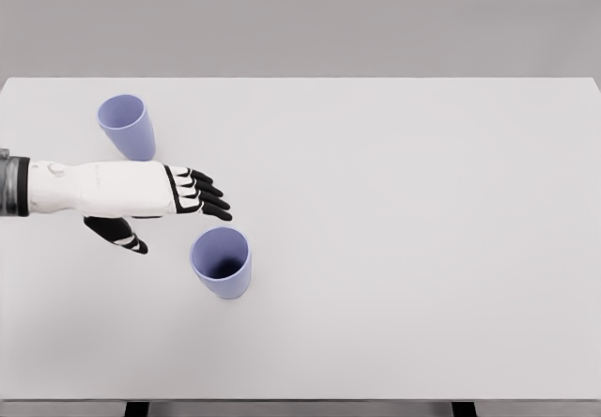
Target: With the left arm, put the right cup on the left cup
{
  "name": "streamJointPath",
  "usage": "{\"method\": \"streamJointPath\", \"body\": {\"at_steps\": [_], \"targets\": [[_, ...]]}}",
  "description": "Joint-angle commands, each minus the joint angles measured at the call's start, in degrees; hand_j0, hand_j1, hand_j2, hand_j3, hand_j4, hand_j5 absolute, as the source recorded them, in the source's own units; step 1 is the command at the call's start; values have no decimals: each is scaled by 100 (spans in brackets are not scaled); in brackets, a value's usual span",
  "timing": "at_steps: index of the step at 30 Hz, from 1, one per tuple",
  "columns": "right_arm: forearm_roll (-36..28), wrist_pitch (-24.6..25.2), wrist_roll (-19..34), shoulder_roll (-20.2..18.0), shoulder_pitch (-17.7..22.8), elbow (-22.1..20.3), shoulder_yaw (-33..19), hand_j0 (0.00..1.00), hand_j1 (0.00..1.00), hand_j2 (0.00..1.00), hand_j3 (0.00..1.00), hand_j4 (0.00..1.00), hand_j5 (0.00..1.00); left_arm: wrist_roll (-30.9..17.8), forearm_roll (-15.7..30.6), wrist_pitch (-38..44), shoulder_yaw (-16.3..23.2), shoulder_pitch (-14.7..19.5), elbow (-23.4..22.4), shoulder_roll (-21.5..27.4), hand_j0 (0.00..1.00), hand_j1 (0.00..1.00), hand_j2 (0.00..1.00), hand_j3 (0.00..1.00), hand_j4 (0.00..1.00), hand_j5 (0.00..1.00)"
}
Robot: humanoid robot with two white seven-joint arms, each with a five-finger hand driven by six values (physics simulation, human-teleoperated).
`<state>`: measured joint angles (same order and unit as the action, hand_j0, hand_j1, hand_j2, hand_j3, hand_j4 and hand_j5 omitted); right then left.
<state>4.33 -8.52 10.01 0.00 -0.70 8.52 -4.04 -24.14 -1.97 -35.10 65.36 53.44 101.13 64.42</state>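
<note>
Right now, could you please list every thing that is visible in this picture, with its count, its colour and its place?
right cup: one, lavender blue, upright with its mouth open, on the table nearer the front edge, just right of and below the left hand.
left cup: one, lavender blue, upright, on the table nearer the back left, above the forearm.
table: one, white, fills most of the view; dark legs show at the bottom edge.
left hand: one, white arm with black fingers, comes in from the left edge between the two cups; the fingers are spread and hold nothing.
right arm: not in view.
</note>
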Motion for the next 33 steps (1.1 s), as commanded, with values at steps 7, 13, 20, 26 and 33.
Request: {"method": "streamJointPath", "body": {"at_steps": [7, 13, 20, 26, 33], "targets": [[-2, -1, 1, 0, 0, 1, 0, 100, 100, 100, 100, 100, 100, -11, 750, 10, 3087, 2319, -23, -44, 100, 100, 100, 100, 100, 100], [7, -1, 1, 0, 0, 1, 0, 100, 100, 100, 100, 100, 100, -11, 1208, 10, 4038, 3199, -14, -448, 100, 100, 100, 100, 100, 100], [7, -1, 1, 0, 0, 1, 0, 100, 100, 100, 100, 100, 100, -11, 1181, 10, 3203, 3129, -14, -527, 100, 100, 100, 100, 100, 100], [-2, -1, 1, 0, 0, 1, 0, 100, 100, 100, 100, 100, 100, -20, 1049, 10, 2746, 2891, -14, -536, 100, 100, 100, 100, 100, 100], [7, -1, 1, 0, 0, 1, 0, 100, 100, 100, 100, 100, 100, -20, 1049, 10, 1207, 1626, -23, -545, 100, 100, 100, 100, 100, 100]]}}
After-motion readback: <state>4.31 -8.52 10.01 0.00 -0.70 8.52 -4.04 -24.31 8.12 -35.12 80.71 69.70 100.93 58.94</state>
